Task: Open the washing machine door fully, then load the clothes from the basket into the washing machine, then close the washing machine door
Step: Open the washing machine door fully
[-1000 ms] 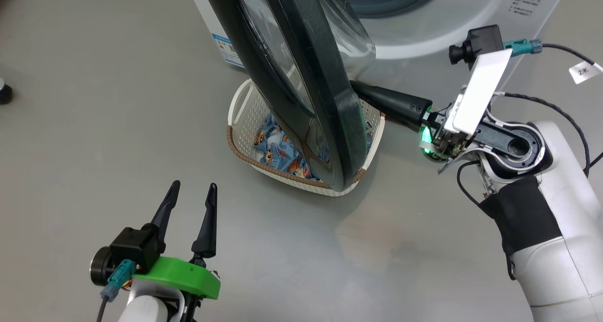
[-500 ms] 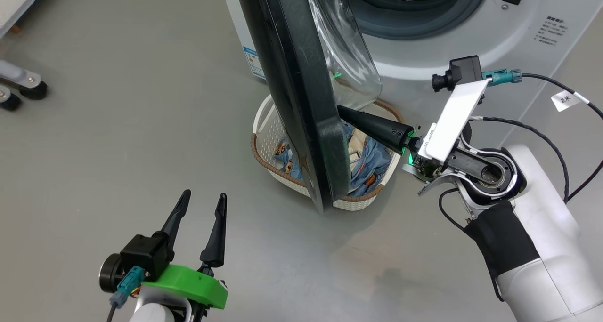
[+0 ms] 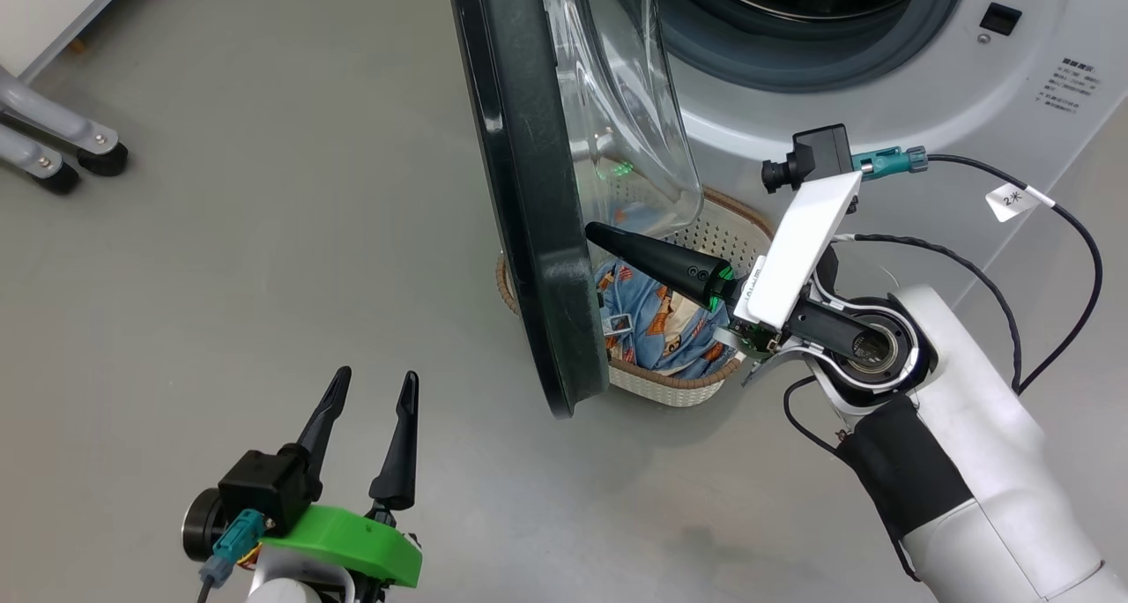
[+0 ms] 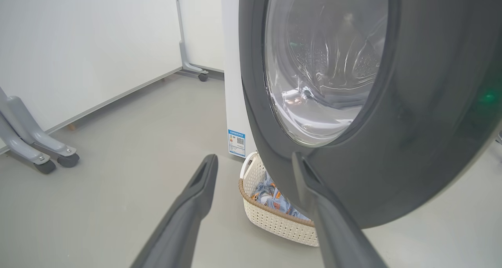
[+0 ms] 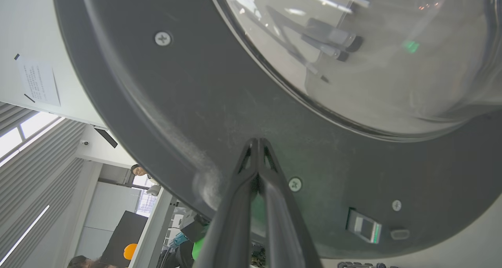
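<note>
Head view: closed right fingers (image 3: 652, 264) touch washing machine door (image 3: 529, 189).

This looks like a test room or lab, not a home. The floor (image 3: 220, 233) is bare, smooth and grey. On the left, a white board wall (image 4: 78, 44) stands on grey legs (image 4: 23, 138) with little wheels (image 4: 68, 160). The big white washing machine (image 3: 881, 118) sits right on that floor, and a paper note (image 5: 39, 82) is stuck on a wall

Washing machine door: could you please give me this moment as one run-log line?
washing machine door: partly open | right gripper: shut, tips on door's inner face | left gripper: open, empty | clothes: in basket
</note>
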Motion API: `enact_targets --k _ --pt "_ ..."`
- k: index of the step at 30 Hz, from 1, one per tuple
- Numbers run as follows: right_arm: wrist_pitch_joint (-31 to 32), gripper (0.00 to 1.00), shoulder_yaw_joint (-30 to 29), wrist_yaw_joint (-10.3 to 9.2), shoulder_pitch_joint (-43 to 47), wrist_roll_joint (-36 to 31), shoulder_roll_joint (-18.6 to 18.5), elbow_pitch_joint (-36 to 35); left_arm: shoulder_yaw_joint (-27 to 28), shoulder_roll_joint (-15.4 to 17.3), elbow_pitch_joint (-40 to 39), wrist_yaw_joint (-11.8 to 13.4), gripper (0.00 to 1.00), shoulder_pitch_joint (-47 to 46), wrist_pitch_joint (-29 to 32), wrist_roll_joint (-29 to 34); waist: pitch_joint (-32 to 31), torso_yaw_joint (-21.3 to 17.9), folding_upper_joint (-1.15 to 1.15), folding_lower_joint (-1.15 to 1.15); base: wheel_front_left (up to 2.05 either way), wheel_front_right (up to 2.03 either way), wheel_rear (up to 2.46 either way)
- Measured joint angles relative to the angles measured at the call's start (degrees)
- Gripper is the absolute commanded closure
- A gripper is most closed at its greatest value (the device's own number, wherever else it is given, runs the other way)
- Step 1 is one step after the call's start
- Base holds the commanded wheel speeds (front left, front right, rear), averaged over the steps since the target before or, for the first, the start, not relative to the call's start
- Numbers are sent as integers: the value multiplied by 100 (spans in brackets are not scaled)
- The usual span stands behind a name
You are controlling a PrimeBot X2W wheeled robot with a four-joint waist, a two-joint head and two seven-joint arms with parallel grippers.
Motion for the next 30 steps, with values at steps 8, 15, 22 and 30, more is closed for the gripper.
enact_targets --k 8,15,22,30 --pt "-244 100 263 0 2 82 -10 13 -73 7 -12 0 0 25 0 -35 -34 88 0 0 0 0 0" --pt "-446 100 615 0 3 290 5 10 -13 9 -51 0 0 42 0 -41 -72 135 0 0 0 0 0" --pt "-633 100 648 0 3 357 4 59 93 9 -60 -1 0 44 0 -41 -140 133 0 0 0 0 0" --pt "-780 100 666 0 3 268 37 112 342 11 -54 0 0 141 0 -11 -291 -22 0 0 0 0 0"
